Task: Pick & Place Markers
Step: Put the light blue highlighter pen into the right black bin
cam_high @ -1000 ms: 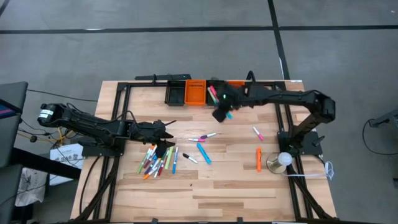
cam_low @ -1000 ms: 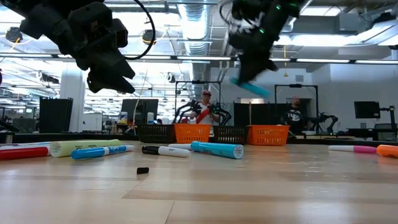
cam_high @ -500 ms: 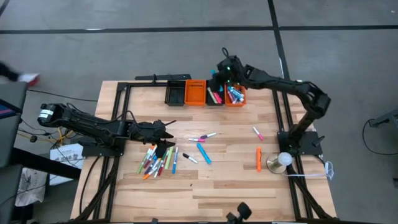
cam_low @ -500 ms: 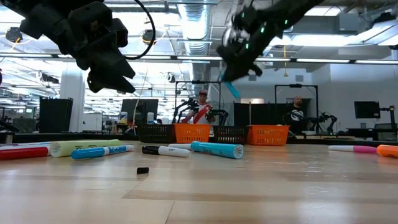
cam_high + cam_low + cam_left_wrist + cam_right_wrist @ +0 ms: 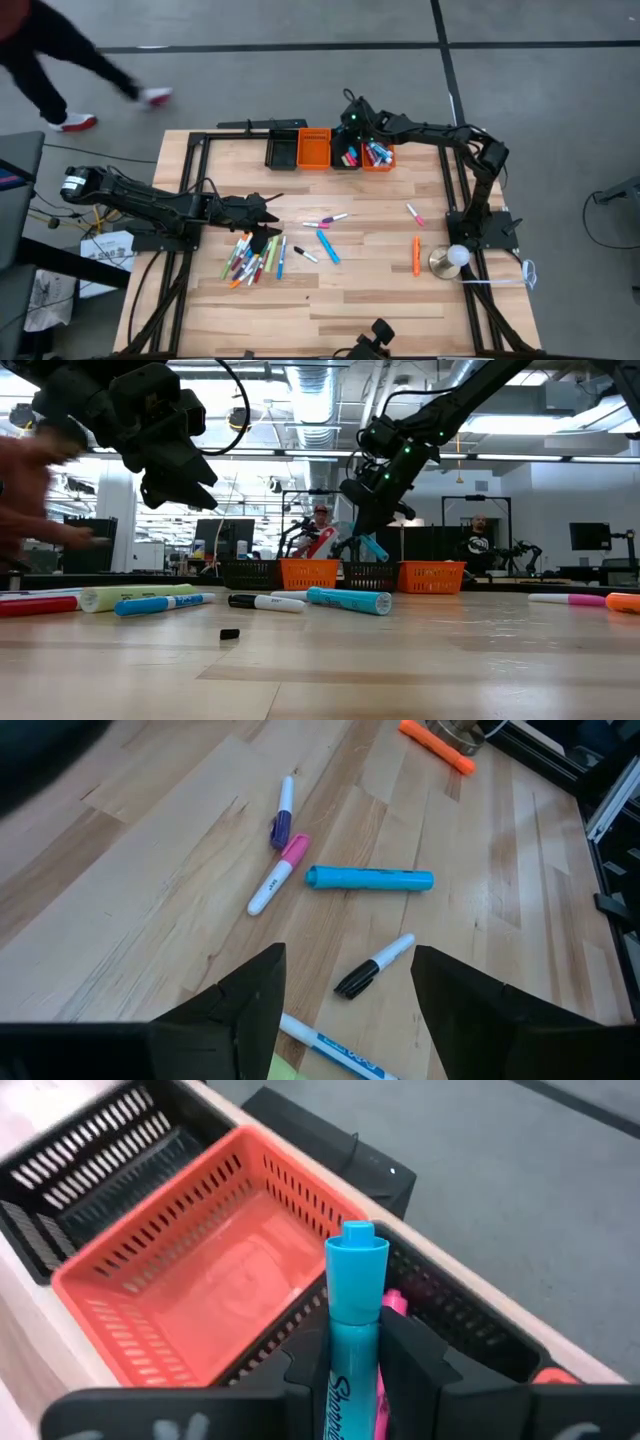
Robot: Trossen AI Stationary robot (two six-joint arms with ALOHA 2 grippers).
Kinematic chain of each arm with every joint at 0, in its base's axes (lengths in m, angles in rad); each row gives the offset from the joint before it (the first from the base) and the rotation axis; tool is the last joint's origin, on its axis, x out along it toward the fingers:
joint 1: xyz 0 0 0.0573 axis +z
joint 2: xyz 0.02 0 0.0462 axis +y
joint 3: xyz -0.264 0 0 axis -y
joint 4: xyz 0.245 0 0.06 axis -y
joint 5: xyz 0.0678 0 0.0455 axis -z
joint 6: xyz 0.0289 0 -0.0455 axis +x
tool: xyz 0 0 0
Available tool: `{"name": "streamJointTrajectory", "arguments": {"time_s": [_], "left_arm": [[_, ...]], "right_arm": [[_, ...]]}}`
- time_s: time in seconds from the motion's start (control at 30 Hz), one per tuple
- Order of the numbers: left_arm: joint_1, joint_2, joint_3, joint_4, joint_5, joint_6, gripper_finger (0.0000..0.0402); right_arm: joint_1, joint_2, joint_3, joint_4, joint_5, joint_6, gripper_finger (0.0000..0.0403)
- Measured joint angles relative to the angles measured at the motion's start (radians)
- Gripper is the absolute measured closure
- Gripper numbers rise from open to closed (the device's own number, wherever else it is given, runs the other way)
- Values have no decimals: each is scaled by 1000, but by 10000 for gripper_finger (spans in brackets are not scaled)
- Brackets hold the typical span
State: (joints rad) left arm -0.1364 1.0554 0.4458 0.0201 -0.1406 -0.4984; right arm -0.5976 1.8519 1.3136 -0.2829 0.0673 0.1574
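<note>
My right gripper point(image 5: 351, 134) hovers over the row of bins at the table's far edge and is shut on a light blue marker point(image 5: 372, 546). In the right wrist view that marker point(image 5: 354, 1310) points at the seam between an orange bin point(image 5: 215, 1285) and a black bin point(image 5: 455, 1325) holding pink markers. My left gripper point(image 5: 265, 212) is open above a pile of mixed markers point(image 5: 255, 258) lying flat on the wood. Its wrist view shows a blue marker point(image 5: 370, 878), a pink-and-white one point(image 5: 279, 876) and a black-capped one point(image 5: 374, 965) beyond the fingers. My right gripper pinches the light blue marker by its barrel point(image 5: 350, 1365) between the two fingers, which lie along it. Its capped end point(image 5: 357, 1252) sticks out past the fingertips. The marker is lifted clear and hangs slanted, pointing down toward the bins.
Four small bins stand side by side at the far edge: black point(image 5: 282, 151), orange point(image 5: 314, 148), black point(image 5: 346, 157), and orange point(image 5: 379, 154) holding blue markers. Loose markers lie mid-table: blue point(image 5: 327, 246), pink point(image 5: 414, 213), orange point(image 5: 416, 255). A person walks past beyond the far left corner.
My right gripper has carried the blue marker from just in front of the bins toward the far edge, then come down over the bins. The marker has tipped from nearly level to pointing steeply down. A person has walked into view at the far left.
</note>
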Motion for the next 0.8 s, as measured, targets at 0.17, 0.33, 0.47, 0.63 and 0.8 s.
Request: {"name": "streamJointTrajectory", "arguments": {"time_s": [0.17, 0.33, 0.47, 0.63, 0.8], "left_arm": [[0, 0, 0, 0, 0, 0, 188], [0, 0, 0, 0, 0, 0, 188], [0, 0, 0, 0, 0, 0, 188], [0, 0, 0, 0, 0, 0, 188], [0, 0, 0, 0, 0, 0, 188]], "right_arm": [[2, 0, 0, -1, -1, 0, 339], [2, 0, 0, -4, -11, -1, 323], [2, 0, 0, -33, -27, 0, 294], [3, 0, 0, -60, -34, -3, 257], [14, -30, 0, -95, -69, -9, 237]]}}
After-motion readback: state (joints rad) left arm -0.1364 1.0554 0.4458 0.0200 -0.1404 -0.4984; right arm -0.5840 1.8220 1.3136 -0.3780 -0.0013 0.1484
